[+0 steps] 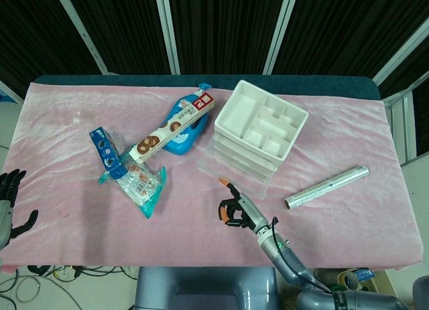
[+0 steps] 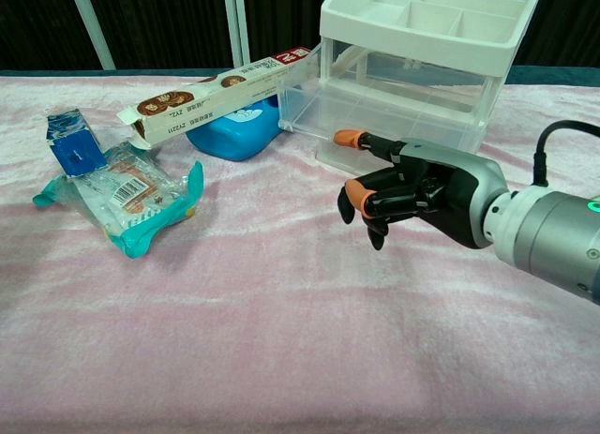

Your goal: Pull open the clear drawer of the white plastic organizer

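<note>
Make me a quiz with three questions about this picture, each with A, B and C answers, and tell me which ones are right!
1. Where does the shiny silver tube lie?
A. to the right of the white plastic organizer
B. on top of it
C. under the blue bottle

2. What colour is the cloth on the table?
A. green
B. pink
C. yellow

3. How is the top clear drawer of the organizer?
A. pushed fully in
B. pulled partly out
C. lying on the cloth

Answers:
1 A, the tube lies on the cloth off the organizer's right side.
2 B, the whole cloth looks pink.
3 B, its front sticks out past the white frame, near the robot's right hand.
</note>
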Controlling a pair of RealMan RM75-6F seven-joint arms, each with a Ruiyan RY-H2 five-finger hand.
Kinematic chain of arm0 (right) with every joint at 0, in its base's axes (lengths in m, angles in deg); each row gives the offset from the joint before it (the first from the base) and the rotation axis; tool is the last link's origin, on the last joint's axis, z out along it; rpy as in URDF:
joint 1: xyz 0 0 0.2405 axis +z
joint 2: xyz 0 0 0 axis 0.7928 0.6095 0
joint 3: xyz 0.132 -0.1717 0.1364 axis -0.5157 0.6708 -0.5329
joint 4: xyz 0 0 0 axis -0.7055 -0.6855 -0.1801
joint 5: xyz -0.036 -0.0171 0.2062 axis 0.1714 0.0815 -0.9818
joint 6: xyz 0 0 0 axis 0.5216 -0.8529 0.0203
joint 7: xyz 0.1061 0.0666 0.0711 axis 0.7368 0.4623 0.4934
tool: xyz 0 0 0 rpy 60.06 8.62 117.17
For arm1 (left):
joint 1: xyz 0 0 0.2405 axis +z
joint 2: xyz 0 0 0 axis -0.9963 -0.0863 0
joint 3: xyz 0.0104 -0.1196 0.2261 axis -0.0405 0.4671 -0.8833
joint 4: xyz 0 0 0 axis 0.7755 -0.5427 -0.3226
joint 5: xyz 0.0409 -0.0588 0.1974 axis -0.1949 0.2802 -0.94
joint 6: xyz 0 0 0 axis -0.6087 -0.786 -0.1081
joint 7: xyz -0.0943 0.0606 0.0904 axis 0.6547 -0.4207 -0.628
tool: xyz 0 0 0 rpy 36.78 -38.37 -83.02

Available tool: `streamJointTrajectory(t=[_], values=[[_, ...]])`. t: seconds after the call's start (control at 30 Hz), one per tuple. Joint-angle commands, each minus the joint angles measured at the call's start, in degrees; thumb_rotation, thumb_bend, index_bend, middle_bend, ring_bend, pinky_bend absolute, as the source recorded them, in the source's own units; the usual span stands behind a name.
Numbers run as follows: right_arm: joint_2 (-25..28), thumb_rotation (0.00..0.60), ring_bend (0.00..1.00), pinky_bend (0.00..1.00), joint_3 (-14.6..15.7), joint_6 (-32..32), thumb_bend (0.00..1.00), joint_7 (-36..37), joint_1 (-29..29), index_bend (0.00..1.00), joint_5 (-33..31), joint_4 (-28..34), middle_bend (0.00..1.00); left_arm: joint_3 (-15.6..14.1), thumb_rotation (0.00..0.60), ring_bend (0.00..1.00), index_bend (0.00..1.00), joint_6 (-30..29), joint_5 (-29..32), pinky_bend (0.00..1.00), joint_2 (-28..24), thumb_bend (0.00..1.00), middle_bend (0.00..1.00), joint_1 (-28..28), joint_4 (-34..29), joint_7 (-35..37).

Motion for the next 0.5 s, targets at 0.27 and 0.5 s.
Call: streamJointTrajectory(t=[0.27, 0.5], values=[[0.97, 0.6, 0.76, 0.65, 3.41, 0.27, 0.59, 0.4, -2.19, 0.0, 0.72, 0.38, 0.65, -0.07, 0.6, 0.02, 0.07, -0.05, -0.15, 0.08, -0.05, 0.33, 0.04, 0.03, -0.04, 0.1], [3.89, 0.6, 0.76, 0.65, 6.42, 0.83, 0.59, 1.53, -4.31, 0.0, 2.69, 1.13, 0.65, -0.05, 0.6, 0.02, 0.07, -0.1, -0.11, 0.08, 0.02, 0.33, 0.04, 0.03, -0.04, -0.1]])
